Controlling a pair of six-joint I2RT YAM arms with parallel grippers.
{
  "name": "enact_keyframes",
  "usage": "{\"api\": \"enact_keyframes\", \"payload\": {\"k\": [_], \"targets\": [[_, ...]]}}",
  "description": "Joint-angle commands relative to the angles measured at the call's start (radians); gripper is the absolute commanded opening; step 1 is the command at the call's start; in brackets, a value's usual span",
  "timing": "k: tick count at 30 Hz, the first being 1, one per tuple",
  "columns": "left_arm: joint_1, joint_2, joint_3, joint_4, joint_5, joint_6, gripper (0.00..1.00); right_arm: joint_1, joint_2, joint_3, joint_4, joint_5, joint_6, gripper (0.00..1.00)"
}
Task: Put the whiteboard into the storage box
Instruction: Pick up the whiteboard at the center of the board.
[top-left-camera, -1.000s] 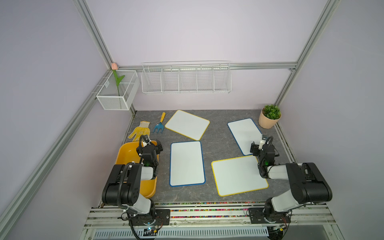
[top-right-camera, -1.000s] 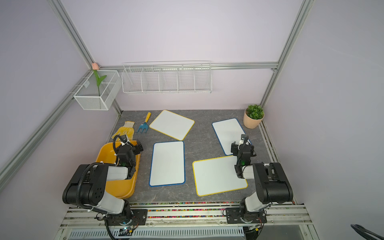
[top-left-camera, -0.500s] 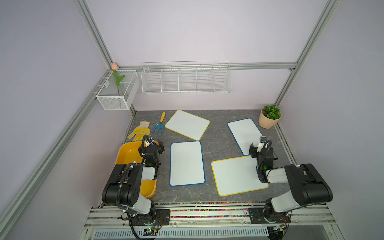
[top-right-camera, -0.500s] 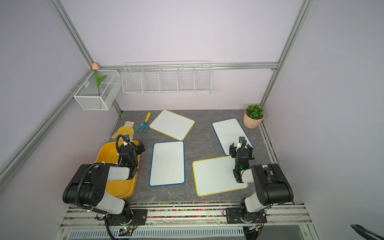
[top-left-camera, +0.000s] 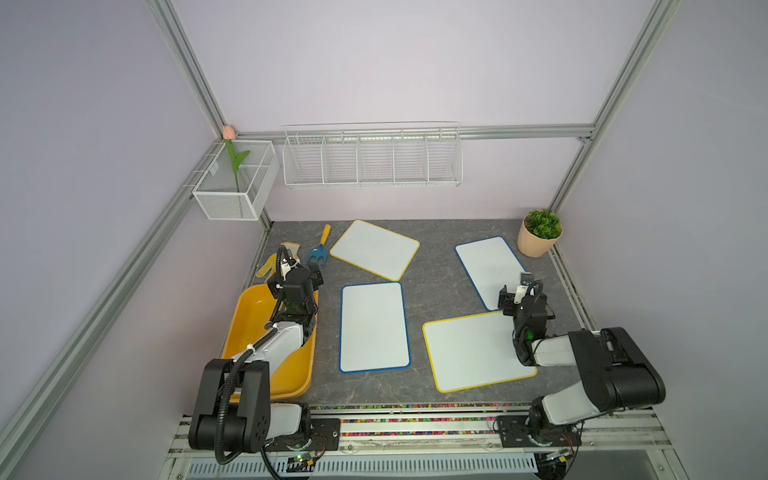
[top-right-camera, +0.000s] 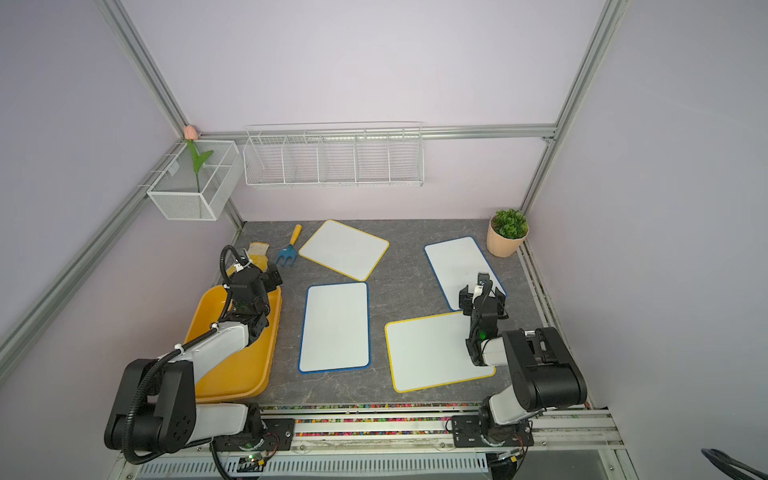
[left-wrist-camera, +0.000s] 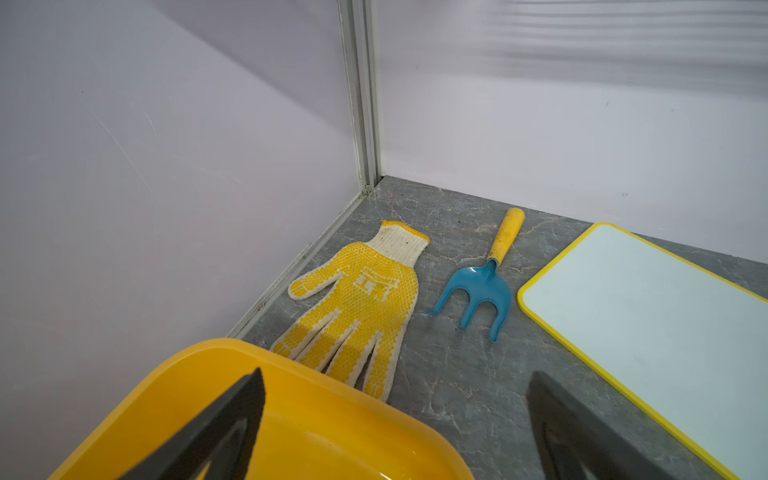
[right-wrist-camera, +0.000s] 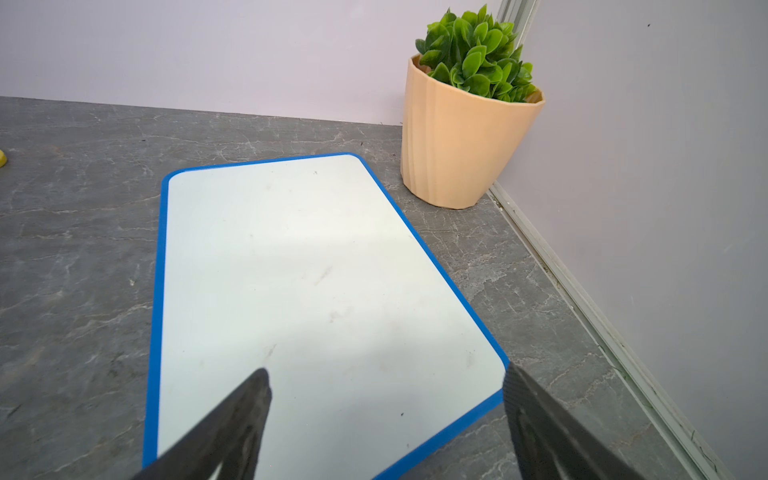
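Whiteboards are numbering four here, all lying flat on the grey table (top-left-camera: 436, 266) and outside the box: two yellow ones, the far yellow-edged whiteboard (top-left-camera: 375, 249) and the near yellow-edged whiteboard (top-left-camera: 473, 353), plus the middle blue-edged whiteboard (top-left-camera: 374, 326) and the right blue-edged whiteboard (top-left-camera: 488, 266). One storage box (top-left-camera: 249, 320) is sitting along the table's left edge, with one glove (left-wrist-camera: 357, 299) lying right at its far rim and one garden fork (left-wrist-camera: 486, 286) beside that. One potted plant (right-wrist-camera: 461, 124) is standing in the far right corner, and one wire rack (top-left-camera: 372, 160) and one mesh basket (top-left-camera: 237, 183) are hanging on the walls. The left gripper (left-wrist-camera: 397, 374) is hovering over the box's far rim, jaws spread wide, gripping nothing. The right gripper (right-wrist-camera: 386, 370) is hanging over the near end of the right blue-edged whiteboard, likewise wide and empty. The far yellow board's near corner is sitting just beside the middle board's far corner. Bare strips are running between box and middle board and between middle and near yellow board, with a roomier patch mid-table.
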Motion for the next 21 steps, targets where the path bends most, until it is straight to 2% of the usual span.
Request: {"api": "enact_keyframes", "payload": {"k": [1,3,8,10,14,15,17,21], "targets": [[-0.009,-0.033,0.024,-0.073,0.024,-0.019,0.99,0.024,-0.079,0.04,-0.055,0.044,-0.043,0.89],[-0.016,-0.039,0.03,-0.085,0.042,-0.021,0.99,0.019,-0.23,0.171,-0.44,-0.041,-0.025,0.89],[-0.054,-0.059,0.094,-0.189,0.052,-0.051,1.0,0.015,-0.337,0.382,-0.811,-0.072,0.072,0.89],[-0.073,-0.074,0.133,-0.267,0.052,-0.064,1.0,0.022,-0.361,0.415,-0.875,-0.124,0.1,0.89],[-0.129,-0.091,0.205,-0.405,0.059,-0.09,1.0,0.047,-0.41,0.422,-0.922,-0.134,0.23,0.89],[-0.159,-0.09,0.216,-0.429,0.03,-0.094,1.0,0.048,-0.406,0.442,-0.974,-0.129,0.303,0.89],[-0.214,-0.072,0.251,-0.491,-0.029,-0.116,0.99,0.056,-0.384,0.478,-1.038,-0.163,0.349,0.89],[-0.288,0.016,0.426,-0.769,-0.046,-0.232,0.99,0.143,-0.369,0.46,-1.021,-0.146,0.399,0.89]]}}
